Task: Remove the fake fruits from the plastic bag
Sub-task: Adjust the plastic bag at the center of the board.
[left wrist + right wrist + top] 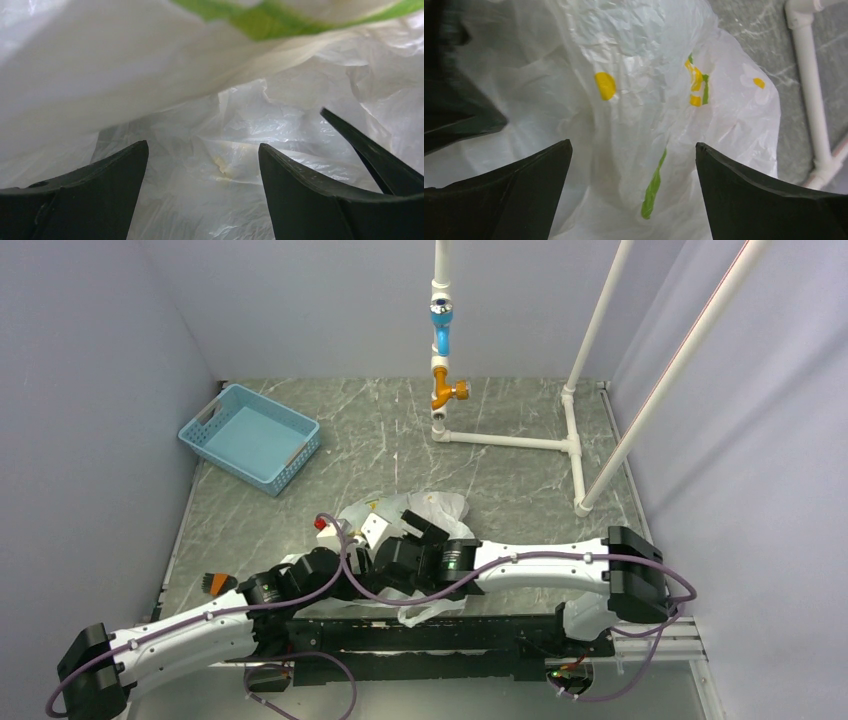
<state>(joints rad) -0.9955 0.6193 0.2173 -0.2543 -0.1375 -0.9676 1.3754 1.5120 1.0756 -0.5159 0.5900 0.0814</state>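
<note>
The plastic bag (432, 508) lies crumpled on the table just ahead of both arms. A red round fruit (322, 524) sits beside its left edge. The other fruits are hidden. My left gripper (372, 530) is open, and in the left wrist view (203, 145) white film (150, 75) surrounds it, with a faint yellowish patch (220, 167) behind the film. My right gripper (417, 524) is open and empty, and in its wrist view (633, 143) it hangs just over the bag (644, 100), whose yellow and green marks show. A dark finger (372, 152) shows at the right of the left wrist view.
A blue lattice basket (250, 436) stands at the back left. A white pipe frame (560, 440) with a blue and orange valve (443, 350) stands at the back right. A small orange and black object (215, 583) lies near the left edge. Grey walls enclose the table.
</note>
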